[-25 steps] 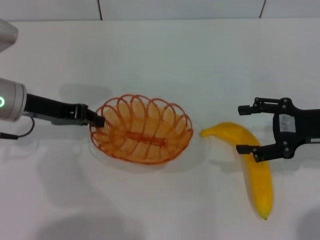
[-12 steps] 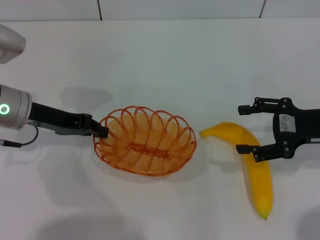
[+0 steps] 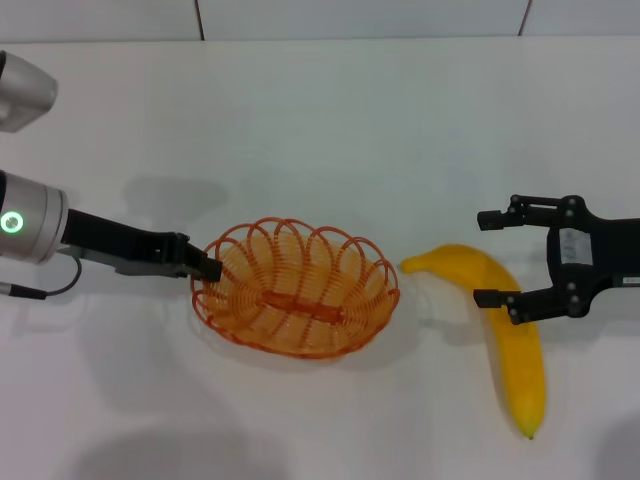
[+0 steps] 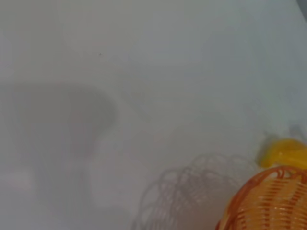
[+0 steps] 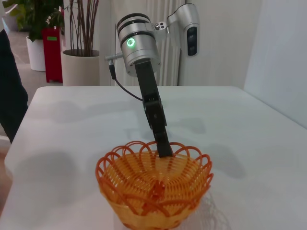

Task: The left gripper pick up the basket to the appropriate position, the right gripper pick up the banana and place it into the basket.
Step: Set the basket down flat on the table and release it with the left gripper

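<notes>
The orange wire basket (image 3: 296,290) is near the table's middle, and my left gripper (image 3: 210,268) is shut on its left rim. In the left wrist view the basket (image 4: 268,201) casts a shadow set apart from it, so it looks slightly raised. The right wrist view shows the basket (image 5: 153,191) with the left gripper (image 5: 163,143) clamped on its far rim. The yellow banana (image 3: 520,370) lies to the basket's right, its end (image 4: 285,152) just beyond the rim. My right gripper (image 3: 482,258) is open, its fingers straddling the banana's upper part without holding it.
The white table (image 3: 330,120) extends to a tiled wall at the back. The right wrist view shows potted plants (image 5: 79,52) and a pale curtain beyond the table's far end. Nothing else lies near the basket or banana.
My left gripper has carried the basket a little to the right and toward the front edge, closer to the banana. The right gripper and banana have not moved.
</notes>
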`<state>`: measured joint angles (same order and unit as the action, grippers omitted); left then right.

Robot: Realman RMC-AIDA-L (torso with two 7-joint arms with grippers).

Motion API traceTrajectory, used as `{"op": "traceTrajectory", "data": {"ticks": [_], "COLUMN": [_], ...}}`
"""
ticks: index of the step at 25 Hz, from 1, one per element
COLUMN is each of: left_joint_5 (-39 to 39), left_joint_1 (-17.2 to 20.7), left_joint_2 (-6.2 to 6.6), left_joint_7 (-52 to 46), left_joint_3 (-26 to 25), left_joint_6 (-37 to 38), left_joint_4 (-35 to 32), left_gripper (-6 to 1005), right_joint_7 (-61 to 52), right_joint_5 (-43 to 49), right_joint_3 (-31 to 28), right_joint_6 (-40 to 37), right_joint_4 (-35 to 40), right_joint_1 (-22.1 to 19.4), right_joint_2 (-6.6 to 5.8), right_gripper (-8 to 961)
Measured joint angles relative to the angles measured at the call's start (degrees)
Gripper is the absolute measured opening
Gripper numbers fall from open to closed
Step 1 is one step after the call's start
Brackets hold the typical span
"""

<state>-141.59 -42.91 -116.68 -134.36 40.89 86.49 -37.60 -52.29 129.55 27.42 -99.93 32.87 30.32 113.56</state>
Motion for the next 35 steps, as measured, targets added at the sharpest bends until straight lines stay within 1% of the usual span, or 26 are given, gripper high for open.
{"op": "traceTrajectory", "data": {"ticks": [9, 16, 26, 35], "left_joint_5": [0.28, 4.28, 5.41, 5.41], "left_joint_1": [0.15, 2.04, 2.26, 2.49], "left_joint_2": [-0.08, 0.18, 0.32, 0.32], "left_joint_7": [-0.07, 0.41, 0.42, 0.23], "left_joint_3": [-0.43, -0.58, -0.64, -0.38], "left_joint_6": [-0.05, 0.70, 1.32, 1.45], "left_joint_4": [0.00, -0.52, -0.80, -0.81], "left_gripper": [56, 56, 57, 110], "right_joint_7": [0.00, 0.00, 0.00, 0.00], "right_joint_5": [0.00, 0.01, 0.01, 0.00], "right_joint_3": [0.00, 0.00, 0.00, 0.00], "right_joint_6": [0.00, 0.00, -0.06, -0.38], "right_joint_4": [0.00, 0.00, 0.02, -0.01], "right_joint_1": [-0.27, -0.65, -1.19, -1.23], "right_joint_2": [-0.11, -0.17, -0.27, -0.28], "right_gripper": [884, 884, 884, 883]}}
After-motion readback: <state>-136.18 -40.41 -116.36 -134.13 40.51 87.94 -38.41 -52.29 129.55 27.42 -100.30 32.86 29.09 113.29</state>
